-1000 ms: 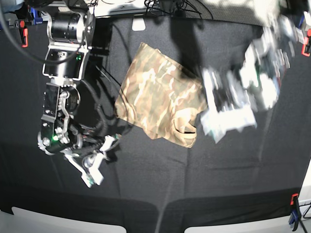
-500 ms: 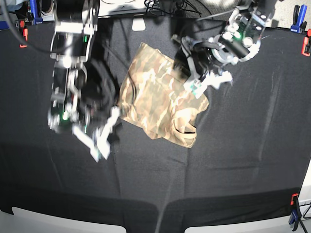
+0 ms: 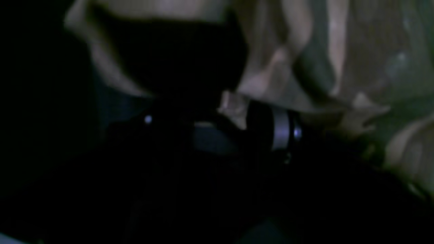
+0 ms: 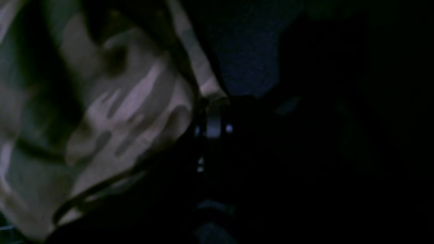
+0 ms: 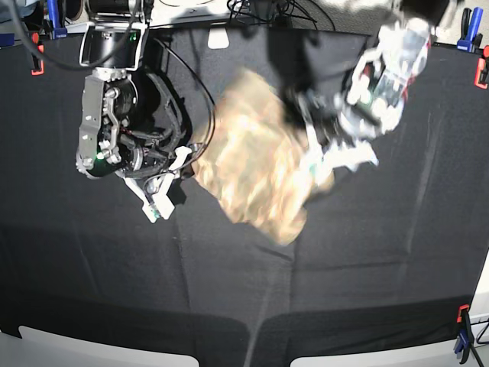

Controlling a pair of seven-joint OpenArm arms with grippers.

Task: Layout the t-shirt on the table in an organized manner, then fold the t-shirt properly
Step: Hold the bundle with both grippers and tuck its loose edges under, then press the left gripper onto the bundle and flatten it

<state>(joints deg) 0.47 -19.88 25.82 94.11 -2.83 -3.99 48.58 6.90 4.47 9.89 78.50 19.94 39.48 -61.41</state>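
The camouflage t-shirt lies bunched in the middle of the black table and is motion-blurred. My left gripper is at the shirt's right edge, also blurred, with its white fingers apart over the fabric. In the left wrist view the t-shirt fills the upper right, close to the dark jaws. My right gripper is shut on the shirt's left edge. The right wrist view shows the t-shirt on the left and bare table beside it.
Red clamps and blue clamps hold the cloth at the far edge, and another clamp sits at the near right corner. Cables and a white tag lie at the back.
The left arm came down over the shirt's right edge, and the shirt has shifted. The right arm moved from the near left to the shirt's left edge.
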